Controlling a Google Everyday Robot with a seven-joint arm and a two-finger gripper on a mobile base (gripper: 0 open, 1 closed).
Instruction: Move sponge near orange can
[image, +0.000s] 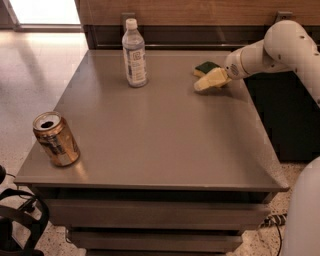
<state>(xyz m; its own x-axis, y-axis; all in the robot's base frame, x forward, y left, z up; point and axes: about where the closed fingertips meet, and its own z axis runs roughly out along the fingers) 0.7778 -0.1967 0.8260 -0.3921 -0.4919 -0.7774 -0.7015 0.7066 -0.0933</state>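
Observation:
The sponge (205, 67), dark green on top with a pale yellow base, lies at the far right of the grey table (160, 135). My gripper (210, 80), padded in yellowish foam, reaches in from the right on the white arm (270, 50) and sits low at the sponge's near side, overlapping it. The orange can (56, 139), golden and shiny with an open silver top, stands upright near the table's front left corner, far from the sponge.
A clear plastic bottle (134, 53) with a white cap stands upright at the back of the table, left of the sponge. A dark cabinet (285, 115) stands right of the table. Black gear (20, 220) sits on the floor at the lower left.

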